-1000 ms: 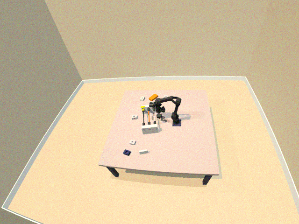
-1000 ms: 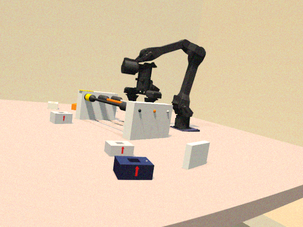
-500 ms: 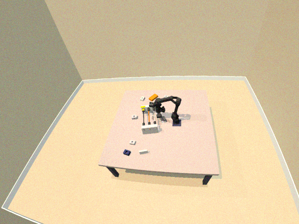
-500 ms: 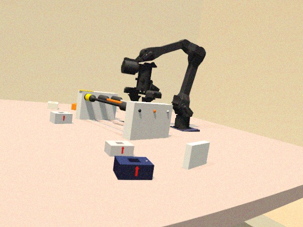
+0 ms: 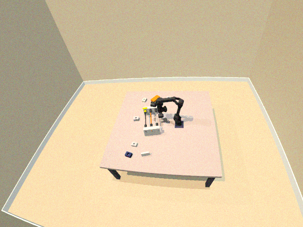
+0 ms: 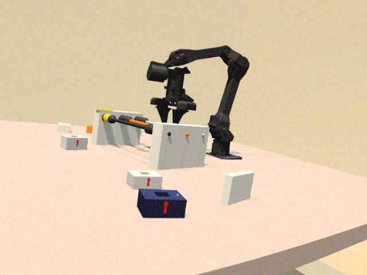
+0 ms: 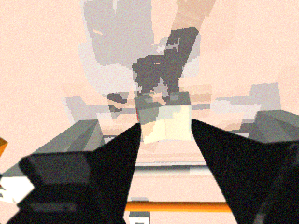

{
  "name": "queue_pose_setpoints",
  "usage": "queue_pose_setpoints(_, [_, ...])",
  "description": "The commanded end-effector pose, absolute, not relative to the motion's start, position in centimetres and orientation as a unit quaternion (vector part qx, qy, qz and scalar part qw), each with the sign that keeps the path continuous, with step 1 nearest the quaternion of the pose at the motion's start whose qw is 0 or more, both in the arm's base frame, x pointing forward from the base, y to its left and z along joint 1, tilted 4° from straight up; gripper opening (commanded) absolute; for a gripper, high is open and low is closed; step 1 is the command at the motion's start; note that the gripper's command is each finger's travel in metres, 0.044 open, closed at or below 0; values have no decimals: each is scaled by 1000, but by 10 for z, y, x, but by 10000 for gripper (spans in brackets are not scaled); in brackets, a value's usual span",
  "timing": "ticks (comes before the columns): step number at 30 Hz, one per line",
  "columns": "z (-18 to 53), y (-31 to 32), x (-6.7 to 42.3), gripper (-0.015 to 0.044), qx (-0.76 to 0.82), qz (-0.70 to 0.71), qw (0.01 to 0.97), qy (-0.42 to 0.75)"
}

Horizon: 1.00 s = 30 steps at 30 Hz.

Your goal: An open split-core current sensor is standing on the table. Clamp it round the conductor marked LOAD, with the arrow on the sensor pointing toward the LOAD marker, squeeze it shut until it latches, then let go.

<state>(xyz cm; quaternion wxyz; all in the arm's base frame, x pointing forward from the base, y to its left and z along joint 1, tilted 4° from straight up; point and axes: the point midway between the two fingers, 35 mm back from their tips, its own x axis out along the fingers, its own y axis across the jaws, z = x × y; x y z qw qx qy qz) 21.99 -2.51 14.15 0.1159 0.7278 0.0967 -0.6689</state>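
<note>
Pink table carries a white fixture with three parallel conductors. Behind it, the gripper has its jaws closed halfway onto a pale split-core sensor, already lifted off the table. Lifting further straight up, keeping it level, should avoid snagging the conductors.

The arm is showing matte black all over — chunky links joined by rounded, drum-like joints, with a fat cylindrical housing jutting out at the wrist. Its foot is sitting on a thin dark blue base plate. The gripper is carrying two black fingers tapering to wedge points.
</note>
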Motion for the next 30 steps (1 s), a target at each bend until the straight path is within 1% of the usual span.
queue_pose_setpoints(1, [161, -25, 220, 0, 730, -667, 116, 95])
queue_pose_setpoints(11, [202, -24, 211, 0, 729, -668, 116, 94])
queue_pose_setpoints(16, [205, -24, 211, 0, 729, -665, 128, 106])
queue_pose_setpoints(30, [213, -24, 210, 0, 708, -598, 285, 246])
